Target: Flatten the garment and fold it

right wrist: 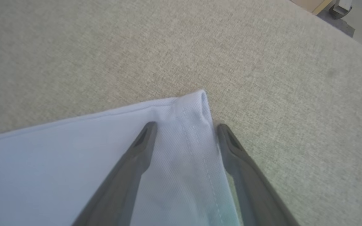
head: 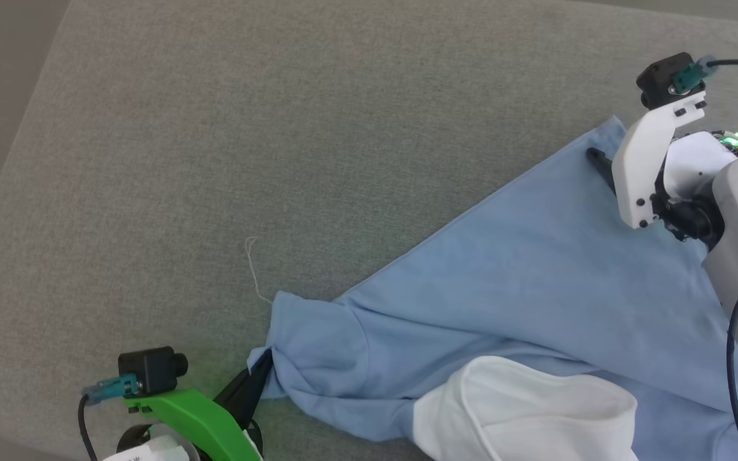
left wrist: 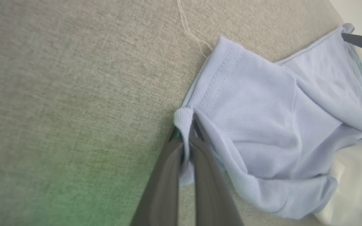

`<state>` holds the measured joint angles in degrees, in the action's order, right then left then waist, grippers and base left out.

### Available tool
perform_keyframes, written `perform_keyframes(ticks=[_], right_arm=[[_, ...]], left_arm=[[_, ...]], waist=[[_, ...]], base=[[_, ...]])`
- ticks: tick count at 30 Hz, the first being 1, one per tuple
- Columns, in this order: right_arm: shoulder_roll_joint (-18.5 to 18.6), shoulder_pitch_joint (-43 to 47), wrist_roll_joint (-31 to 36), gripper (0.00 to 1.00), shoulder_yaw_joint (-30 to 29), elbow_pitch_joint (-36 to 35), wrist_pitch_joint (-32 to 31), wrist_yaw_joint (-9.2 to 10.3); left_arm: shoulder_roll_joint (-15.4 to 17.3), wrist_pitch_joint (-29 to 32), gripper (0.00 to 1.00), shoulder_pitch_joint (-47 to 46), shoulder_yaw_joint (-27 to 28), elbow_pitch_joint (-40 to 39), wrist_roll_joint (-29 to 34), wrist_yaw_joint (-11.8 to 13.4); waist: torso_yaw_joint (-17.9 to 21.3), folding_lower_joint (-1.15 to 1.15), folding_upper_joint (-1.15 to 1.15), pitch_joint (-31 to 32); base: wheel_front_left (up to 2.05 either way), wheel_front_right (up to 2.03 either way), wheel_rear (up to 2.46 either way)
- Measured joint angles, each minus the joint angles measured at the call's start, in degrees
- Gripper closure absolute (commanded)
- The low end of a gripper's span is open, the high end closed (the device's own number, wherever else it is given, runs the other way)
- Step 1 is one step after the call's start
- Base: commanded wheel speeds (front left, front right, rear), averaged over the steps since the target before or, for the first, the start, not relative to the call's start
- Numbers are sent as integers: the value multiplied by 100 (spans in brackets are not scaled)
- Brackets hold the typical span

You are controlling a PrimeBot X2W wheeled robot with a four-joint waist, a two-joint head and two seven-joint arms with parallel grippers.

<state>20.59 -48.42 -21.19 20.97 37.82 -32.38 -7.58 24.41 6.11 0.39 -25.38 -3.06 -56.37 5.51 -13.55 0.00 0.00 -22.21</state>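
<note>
— Your garment (head: 523, 275) lies rumpled toward four o'clock on the grey fabric surface (head: 215, 128). At seven o'clock your left pincer (left wrist: 188, 128) is pinching a sleeve edge.

— At two o'clock your right pincer (right wrist: 186, 126) stands spread astride the hem corner. I'd close it only once the stitched hem sits deep between the fingers, then draw both corners apart gently.
</note>
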Motion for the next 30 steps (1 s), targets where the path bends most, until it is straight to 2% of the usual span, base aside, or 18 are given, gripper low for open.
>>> perform_keyframes(ticks=[2,3,4,5,6,9,11,16,22,25,30], right_arm=[[-4,-112,71,2,-10,101,-285,0],[-10,-182,123,47,-21,120,-434,0],[-20,-230,159,59,-43,133,-528,-1],[-34,-262,198,91,-66,141,-623,-1],[-41,-279,231,100,-70,127,-652,-1],[-73,-244,325,100,-119,48,-516,-1],[-77,-122,360,100,-188,-46,-170,-1],[-116,476,298,100,-490,-466,1238,-1],[-165,1400,245,100,-712,-1091,2327,-1],[-168,1876,231,100,-953,-1499,2538,-1],[-140,2632,197,100,-1430,-2430,2442,-1]], left_arm=[[-19,-23,100,-26,1,38,0,-21],[-27,-40,100,-35,-1,49,0,-38],[-34,-49,100,-41,-1,56,0,-42],[-42,-64,100,-42,-1,63,0,-43],[-45,-65,100,-42,0,67,0,-47],[-45,-71,100,-42,2,89,0,-48],[-45,-74,100,-42,2,107,0,-48],[-34,-96,100,-25,11,146,0,-43],[115,-283,100,208,127,64,47,31],[190,-495,100,290,249,-98,112,62],[370,-834,100,244,508,-553,332,83]], waist=[[-51,0,0,-48],[-69,0,0,-69],[-79,0,0,-82],[-87,0,0,-94],[-87,0,0,-100],[-63,0,0,-83],[-45,0,0,-48],[13,0,0,140],[187,0,0,469],[321,0,0,647],[617,0,0,913]], base=[[0,0,0],[0,0,0],[0,0,0],[0,0,0],[0,0,0],[0,0,0],[0,0,0],[0,0,0],[0,0,0],[0,0,0],[0,0,0]])
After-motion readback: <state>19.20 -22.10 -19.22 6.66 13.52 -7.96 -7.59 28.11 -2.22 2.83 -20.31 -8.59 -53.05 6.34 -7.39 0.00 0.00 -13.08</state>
